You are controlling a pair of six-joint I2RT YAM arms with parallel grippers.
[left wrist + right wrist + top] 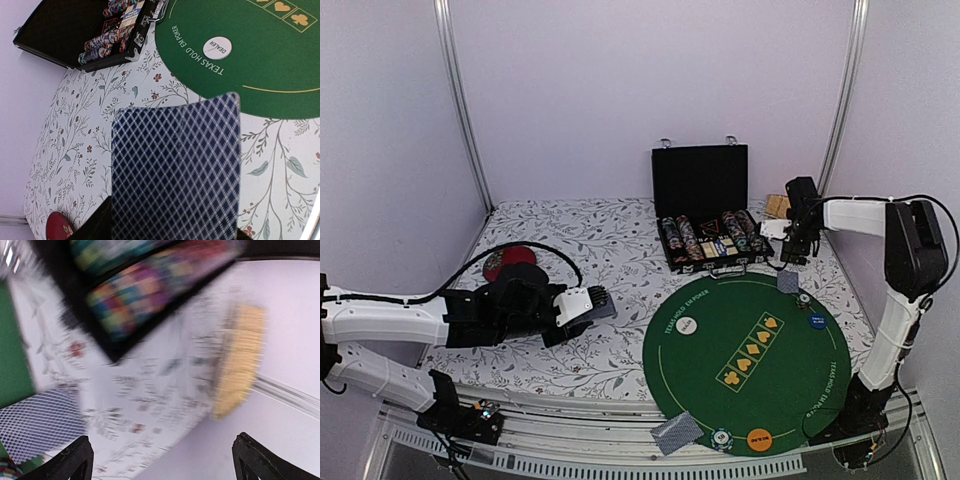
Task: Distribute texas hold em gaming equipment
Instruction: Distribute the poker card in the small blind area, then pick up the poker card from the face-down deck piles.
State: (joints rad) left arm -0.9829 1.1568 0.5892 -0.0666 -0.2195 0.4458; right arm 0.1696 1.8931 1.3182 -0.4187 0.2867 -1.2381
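Note:
My left gripper [588,305] is part open around a playing card with a blue patterned back [175,170], held above the floral cloth left of the round green mat [750,385]. On the mat lie a white dealer disc [687,325], a blue disc [817,321], an orange disc [758,438], a card [677,432] beside a striped chip [722,438] at the near edge, and a card [788,282] beside a chip [803,297] at the far edge. My right gripper [796,252] is open and empty, raised between the case and the far card [40,425]; its view is blurred.
An open black case [710,240] with rows of striped chips stands behind the mat. A woven tan piece [777,206] lies at the back right by the wall. A red dish [510,262] sits behind my left arm. Walls close in both sides.

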